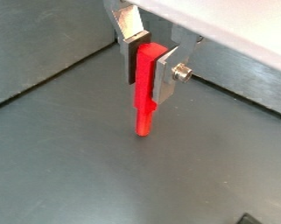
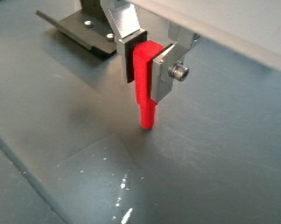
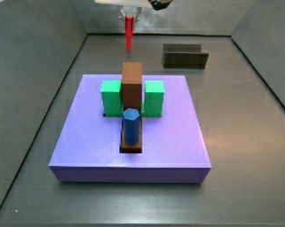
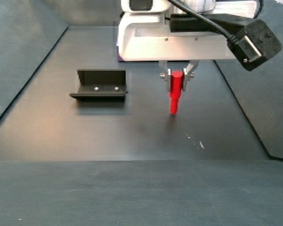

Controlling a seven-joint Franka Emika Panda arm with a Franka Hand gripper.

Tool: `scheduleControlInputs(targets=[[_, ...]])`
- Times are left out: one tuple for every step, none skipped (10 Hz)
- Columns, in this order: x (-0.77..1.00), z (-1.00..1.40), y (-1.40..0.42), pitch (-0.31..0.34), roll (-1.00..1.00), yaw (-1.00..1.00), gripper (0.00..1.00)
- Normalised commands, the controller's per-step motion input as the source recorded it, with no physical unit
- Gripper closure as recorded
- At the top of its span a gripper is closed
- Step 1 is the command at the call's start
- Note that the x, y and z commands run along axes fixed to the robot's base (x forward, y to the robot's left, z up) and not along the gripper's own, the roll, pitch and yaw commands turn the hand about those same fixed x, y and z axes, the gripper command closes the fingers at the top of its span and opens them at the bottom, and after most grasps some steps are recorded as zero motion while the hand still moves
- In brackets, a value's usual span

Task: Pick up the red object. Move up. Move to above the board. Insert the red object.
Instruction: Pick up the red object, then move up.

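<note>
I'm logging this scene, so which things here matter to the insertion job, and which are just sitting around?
Part of the job:
- red object, clamped upright in the hand, off the floor
- board

Just there:
- fixture on the floor
- green blocks, brown bar, blue cylinder on the board

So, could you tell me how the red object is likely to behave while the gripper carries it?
The red object hangs straight below the gripper without sagging, so it is probably stiff. It looks slim, so likely light. Only its upper end sits between the fingers, so a sideways knock could swing it in the grip.
</note>
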Motion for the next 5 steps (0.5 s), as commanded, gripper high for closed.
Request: scheduleControlInputs(targets=[[0.00,0.00,0.00,0.000,0.00,0.00,1.00],[0.00,0.00,0.00,0.000,0.00,0.00,1.00],[0.00,0.00,0.00,0.000,0.00,0.00,1.00],[0.00,0.00,0.00,0.000,0.00,0.00,1.00],[0.00,0.83,0.00,0.000,0.00,0.00,1.00]])
